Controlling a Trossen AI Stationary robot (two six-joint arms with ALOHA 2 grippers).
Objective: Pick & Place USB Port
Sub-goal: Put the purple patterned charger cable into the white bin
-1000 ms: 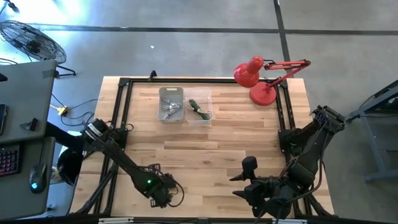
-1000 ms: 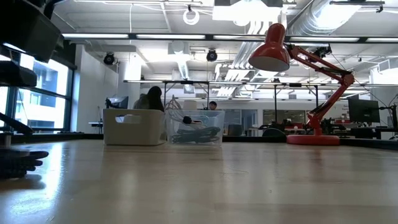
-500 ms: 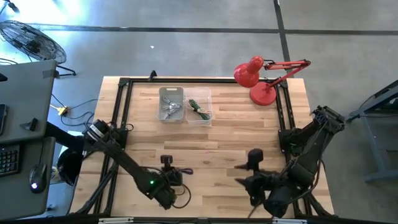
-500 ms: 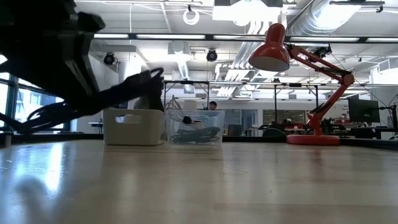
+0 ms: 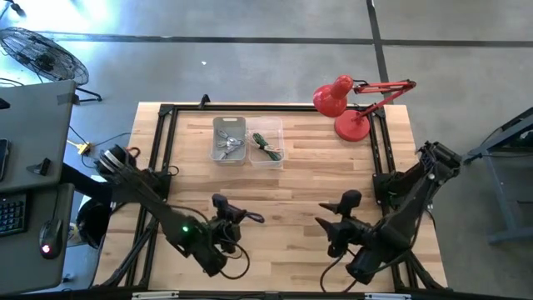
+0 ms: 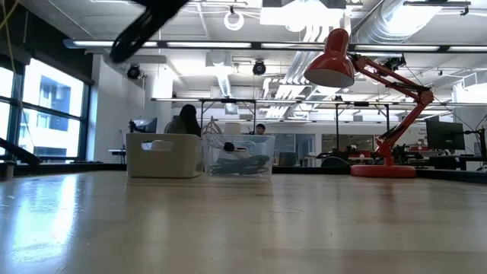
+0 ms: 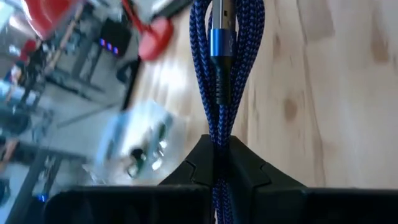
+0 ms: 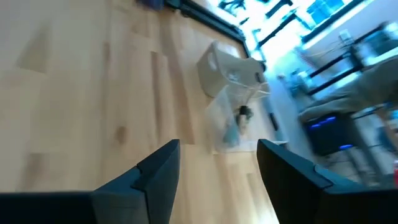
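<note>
You see two bins at the far side of the wooden table (image 5: 283, 187): one opaque white plastic bin (image 5: 229, 139) and, touching it, one clear plastic bin (image 5: 266, 142); their contents are too small to count. One red desk lamp (image 5: 354, 104) stands at the far right corner. The left gripper (image 7: 214, 163) pinches one folded blue braided USB cable (image 7: 225, 59) above the near left of the table. The right gripper (image 8: 211, 165) is spread, holding nothing. No readable writing appears.
</note>
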